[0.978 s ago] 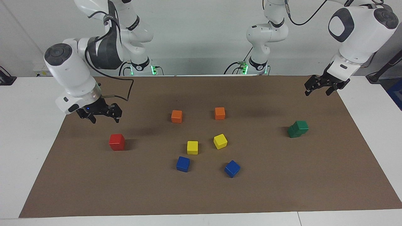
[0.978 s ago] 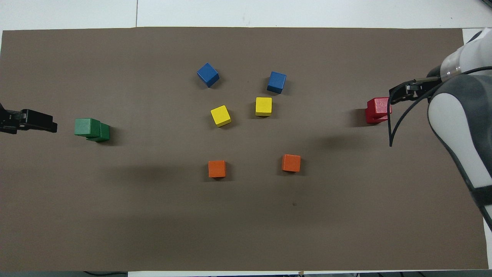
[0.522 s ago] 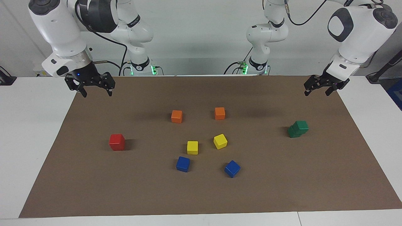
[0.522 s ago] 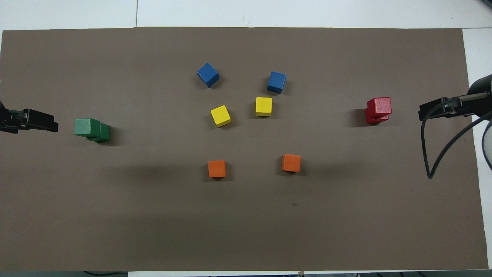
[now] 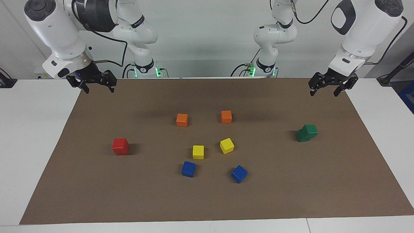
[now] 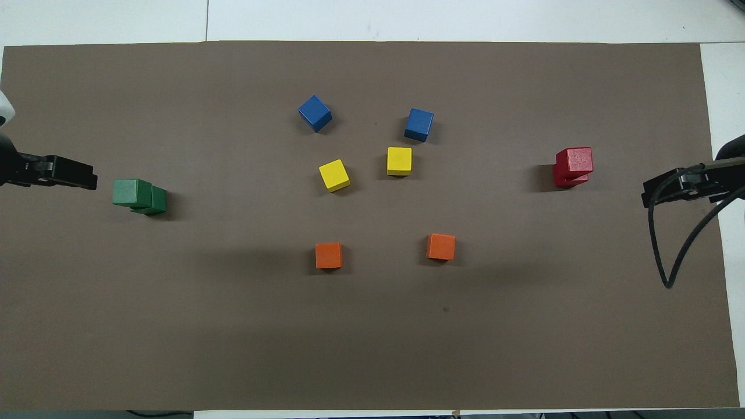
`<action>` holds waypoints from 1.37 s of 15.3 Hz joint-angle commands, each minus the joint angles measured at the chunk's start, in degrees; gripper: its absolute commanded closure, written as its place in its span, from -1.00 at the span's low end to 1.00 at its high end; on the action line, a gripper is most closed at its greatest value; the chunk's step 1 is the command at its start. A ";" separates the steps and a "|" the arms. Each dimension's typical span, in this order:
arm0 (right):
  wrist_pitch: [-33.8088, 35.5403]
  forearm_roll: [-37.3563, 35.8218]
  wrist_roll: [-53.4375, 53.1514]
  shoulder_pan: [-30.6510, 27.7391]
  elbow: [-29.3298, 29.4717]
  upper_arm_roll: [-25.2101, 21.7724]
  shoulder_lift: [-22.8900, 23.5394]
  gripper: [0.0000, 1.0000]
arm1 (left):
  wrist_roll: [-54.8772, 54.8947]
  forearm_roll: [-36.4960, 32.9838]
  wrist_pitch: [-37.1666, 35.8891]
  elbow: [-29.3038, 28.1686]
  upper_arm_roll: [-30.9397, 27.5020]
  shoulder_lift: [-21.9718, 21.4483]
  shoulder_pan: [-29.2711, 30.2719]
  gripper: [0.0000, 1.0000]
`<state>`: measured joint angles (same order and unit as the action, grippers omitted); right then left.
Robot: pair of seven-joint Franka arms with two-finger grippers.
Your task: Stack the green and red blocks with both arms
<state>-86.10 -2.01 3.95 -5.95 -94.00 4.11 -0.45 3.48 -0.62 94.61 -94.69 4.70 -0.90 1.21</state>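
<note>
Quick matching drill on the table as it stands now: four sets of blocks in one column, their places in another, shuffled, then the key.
Things:
1. green stack
2. red stack
3. orange blocks
4. blue blocks

Places:
A. loose pair nearest the robots
B. toward the right arm's end of the mat
C. loose pair farthest from the robots
D. toward the left arm's end of the mat

Pairs: 1-D, 2-B, 3-A, 4-C

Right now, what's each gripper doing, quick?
Left gripper: open, empty, over the mat's edge at its own end.
Right gripper: open, empty, over the mat's edge at its own end.
</note>
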 commanded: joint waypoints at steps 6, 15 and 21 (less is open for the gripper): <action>-4.96 -1.95 -2.19 -0.47 2.24 0.55 0.89 -1.00 | -4.18 -0.52 -0.39 1.88 1.45 0.46 0.03 -1.00; -5.31 -1.77 -2.72 -0.73 2.33 0.46 0.98 -1.00 | -4.10 -0.34 -0.04 1.00 1.54 0.11 -0.15 -1.00; -4.70 -1.42 -2.72 -0.99 2.33 0.46 0.98 -1.00 | -4.01 -0.34 -0.56 1.00 1.36 0.11 -0.24 -1.00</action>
<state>-91.12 -3.45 2.21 -6.12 -92.56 4.02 -0.11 0.11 -0.75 94.65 -93.97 6.24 -0.85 1.17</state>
